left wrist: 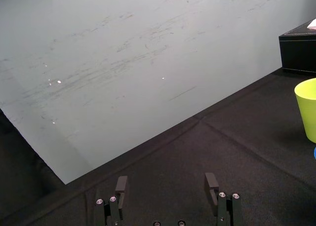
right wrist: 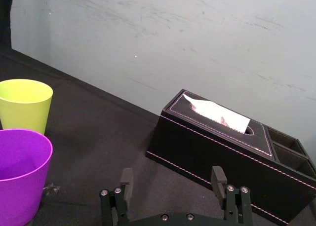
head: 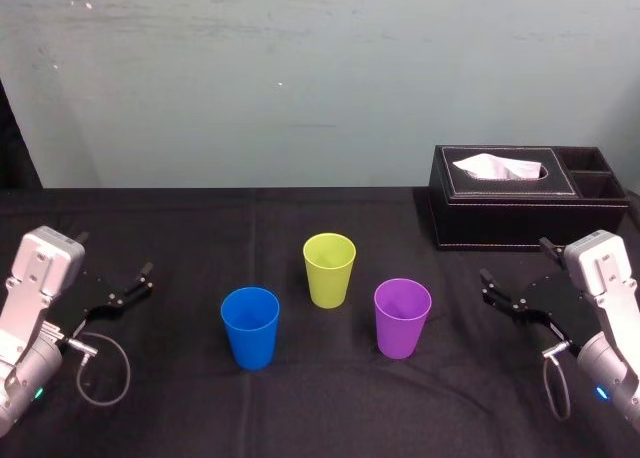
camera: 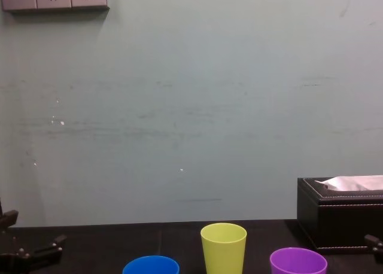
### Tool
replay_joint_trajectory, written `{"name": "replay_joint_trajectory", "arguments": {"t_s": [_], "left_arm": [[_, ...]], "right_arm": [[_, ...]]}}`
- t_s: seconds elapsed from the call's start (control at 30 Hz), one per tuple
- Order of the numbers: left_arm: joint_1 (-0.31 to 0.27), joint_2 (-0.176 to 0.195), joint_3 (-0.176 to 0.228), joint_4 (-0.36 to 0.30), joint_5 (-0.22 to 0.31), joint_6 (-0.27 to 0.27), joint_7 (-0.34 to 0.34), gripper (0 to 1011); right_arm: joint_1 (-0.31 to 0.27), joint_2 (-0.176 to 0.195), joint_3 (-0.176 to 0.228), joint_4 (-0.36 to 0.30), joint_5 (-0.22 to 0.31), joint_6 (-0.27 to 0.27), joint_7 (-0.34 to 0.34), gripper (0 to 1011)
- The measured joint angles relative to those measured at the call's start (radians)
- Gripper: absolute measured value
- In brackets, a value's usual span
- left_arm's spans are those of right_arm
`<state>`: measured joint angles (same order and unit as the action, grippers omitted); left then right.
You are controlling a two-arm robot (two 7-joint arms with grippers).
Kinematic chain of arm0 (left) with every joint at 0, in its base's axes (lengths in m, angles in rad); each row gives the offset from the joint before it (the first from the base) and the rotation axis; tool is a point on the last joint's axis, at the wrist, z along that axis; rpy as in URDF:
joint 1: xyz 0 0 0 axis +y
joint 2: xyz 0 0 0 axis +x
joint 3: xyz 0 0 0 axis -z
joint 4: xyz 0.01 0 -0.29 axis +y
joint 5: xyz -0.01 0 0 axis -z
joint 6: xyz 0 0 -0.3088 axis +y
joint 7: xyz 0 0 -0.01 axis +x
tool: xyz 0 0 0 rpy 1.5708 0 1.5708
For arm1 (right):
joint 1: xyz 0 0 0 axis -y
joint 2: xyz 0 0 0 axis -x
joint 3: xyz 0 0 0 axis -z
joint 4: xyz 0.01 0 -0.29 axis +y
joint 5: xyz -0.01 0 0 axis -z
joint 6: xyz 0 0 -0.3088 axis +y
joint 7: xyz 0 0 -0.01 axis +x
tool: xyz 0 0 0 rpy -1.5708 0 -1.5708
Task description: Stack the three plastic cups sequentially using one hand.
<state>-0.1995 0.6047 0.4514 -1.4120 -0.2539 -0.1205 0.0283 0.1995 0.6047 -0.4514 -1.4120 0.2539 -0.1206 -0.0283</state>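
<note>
I see three cups standing upright and apart on the black table: the yellow cup at the back in the middle, the blue cup nearer and to its left, the purple cup nearer and to its right. My left gripper hovers near the left edge, fingers spread wide, holding nothing. The right gripper is spread just as wide and empty, right of the purple cup, in front of the black tissue box.

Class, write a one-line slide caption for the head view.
Blue cup, yellow cup and purple cup stand upright, unstacked, between open left gripper and open right gripper; tissue box behind right.
</note>
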Motion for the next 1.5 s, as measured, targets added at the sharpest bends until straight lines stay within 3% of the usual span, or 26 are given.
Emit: {"name": "replay_joint_trajectory", "arguments": {"t_s": [0.47, 0.6, 1.03, 1.17, 1.5], "left_arm": [[0.000, 0.000, 0.000, 0.000, 0.000, 0.000, 0.000, 1000], [0.000, 0.000, 0.000, 0.000, 0.000, 0.000, 0.000, 1000], [0.000, 0.000, 0.000, 0.000, 0.000, 0.000, 0.000, 1000], [0.000, 0.000, 0.000, 0.000, 0.000, 0.000, 0.000, 1000], [0.000, 0.000, 0.000, 0.000, 0.000, 0.000, 0.000, 1000]], "right_arm": [[0.000, 0.000, 0.000, 0.000, 0.000, 0.000, 0.000, 1003], [-0.018, 0.000, 0.016, -0.028, 0.019, 0.012, 0.019, 1003], [-0.139, 0.051, 0.109, -0.195, 0.172, 0.172, 0.119, 1003], [-0.171, 0.076, 0.133, -0.248, 0.228, 0.260, 0.168, 1003], [-0.177, 0.087, 0.124, -0.310, 0.273, 0.378, 0.275, 1003]]}}
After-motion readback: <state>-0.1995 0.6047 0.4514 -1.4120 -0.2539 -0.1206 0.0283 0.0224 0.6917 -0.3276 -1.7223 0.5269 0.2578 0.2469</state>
